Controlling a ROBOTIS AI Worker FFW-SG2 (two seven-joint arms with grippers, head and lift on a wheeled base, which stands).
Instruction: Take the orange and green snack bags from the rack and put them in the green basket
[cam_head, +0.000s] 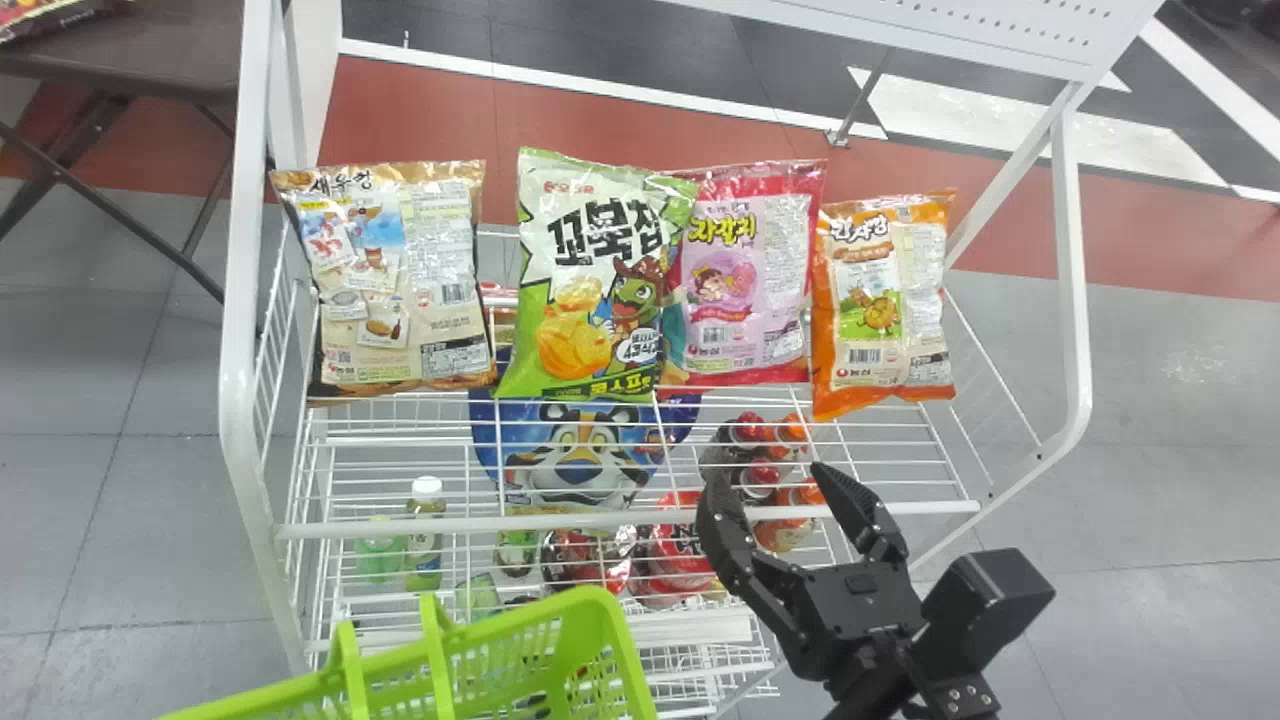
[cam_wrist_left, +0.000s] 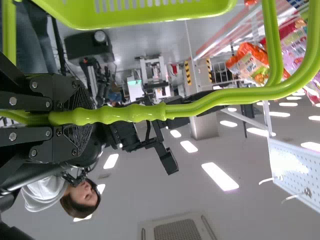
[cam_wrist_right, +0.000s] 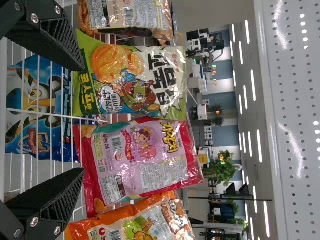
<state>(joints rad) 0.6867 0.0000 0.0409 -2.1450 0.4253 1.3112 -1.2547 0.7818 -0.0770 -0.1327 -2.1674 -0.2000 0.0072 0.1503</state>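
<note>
The right gripper (cam_head: 770, 478) hangs spread before the rack (cam_head: 350, 528), the orange snack bag (cam_head: 882, 300) beyond and rightward, the green snack bag (cam_head: 590, 290) beyond and leftward, while the left gripper (cam_wrist_left: 87, 119) pinches the handle (cam_wrist_left: 132, 114) of the green basket (cam_head: 585, 598).

Green bag (cam_head: 590, 330), orange bag (cam_head: 880, 300) — both upright on rack (cam_head: 640, 519).
Green: glossy, cartoon front; orange: row's right end; green basket (cam_head: 598, 602) — slatted, before rack.
</note>
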